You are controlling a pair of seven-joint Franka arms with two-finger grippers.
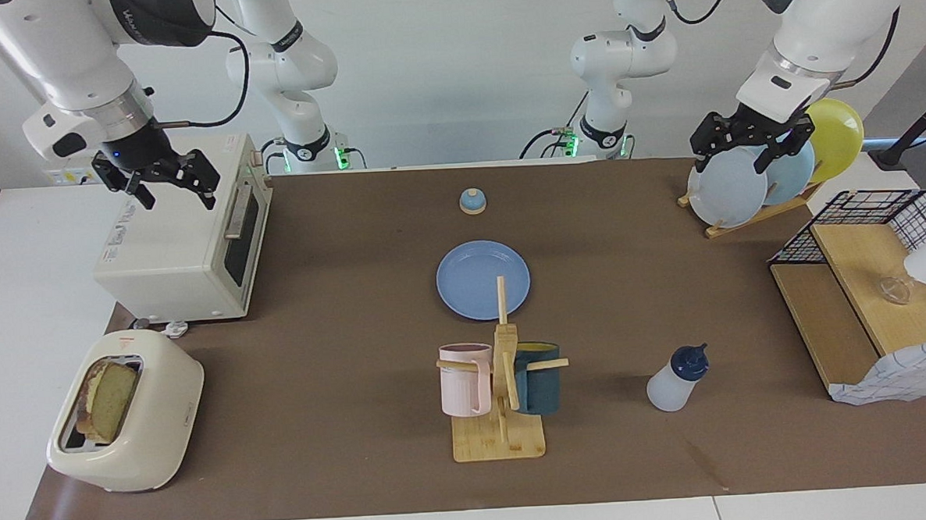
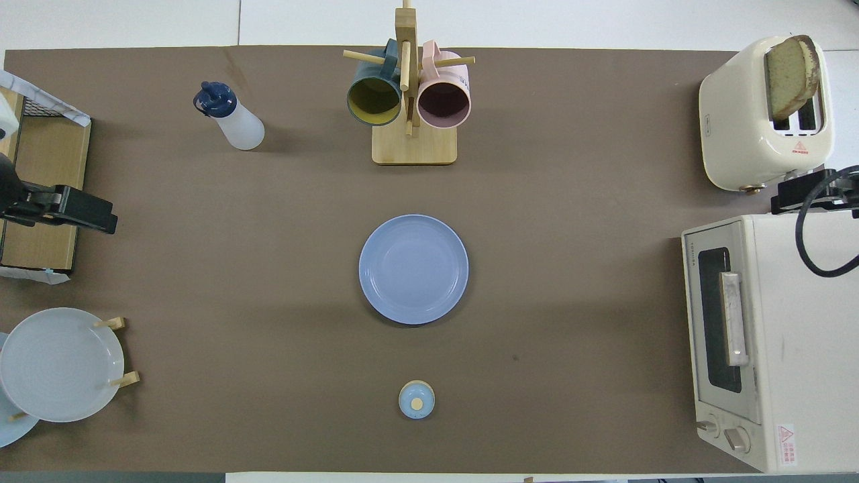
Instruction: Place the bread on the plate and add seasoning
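Note:
The bread stands upright in a slot of the cream toaster at the right arm's end of the table. In the middle of the table lies the blue plate, with nothing on it. The seasoning bottle stands farther from the robots than the plate, toward the left arm's end. My right gripper hangs open over the toaster oven. Near the wire-and-wood shelf my left gripper is also open. Neither holds anything.
A white toaster oven sits nearer the robots than the toaster. A wooden mug tree with two mugs stands just past the plate. A small bell, a plate rack and a wire-and-wood shelf are also on the table.

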